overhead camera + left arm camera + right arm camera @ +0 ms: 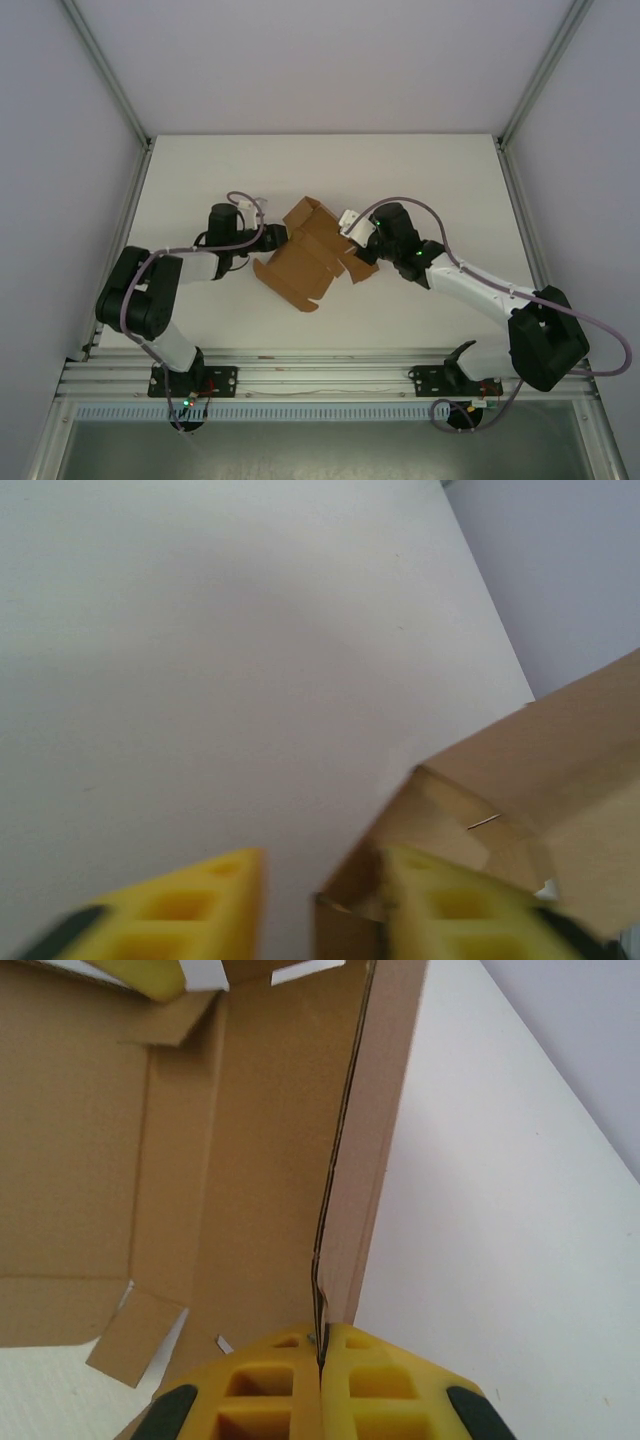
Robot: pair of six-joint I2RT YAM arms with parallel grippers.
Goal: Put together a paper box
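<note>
White table point(420, 170) fills the scene, walled in by pale panels, and both arms are reaching in toward its middle. The left arm point(150, 290) bends in from the near left, and the right arm point(500, 300) stretches in from the near right.

Between them, in the middle of the table, sits the paper box point(310, 255). It's brown card, half formed: some walls stand up at the far end while the rest is spread flat toward the near side.

Over to the right gripper point(320, 1345). Its yellow fingers are pressed together and pinching the edge of an upright side panel on the box's right. The thin card runs straight into the seam between them, and the box's open inside lies to the left of that panel.

Now the left gripper point(322, 865), at the box's left side. Its jaws stand apart, with bare table showing between them. A raised wall edge of the box sits in that gap, close against the right-hand finger point(460, 905) and clear of the other.

From the right wrist, a yellow fingertip point(150, 975) of that left gripper peeks in at the far end of the box.

Small stuff now. One loose flap point(135, 1335) at the near left corner lies flat on the table. Another little tab point(175, 1020) is folded inward at the far end.
</note>
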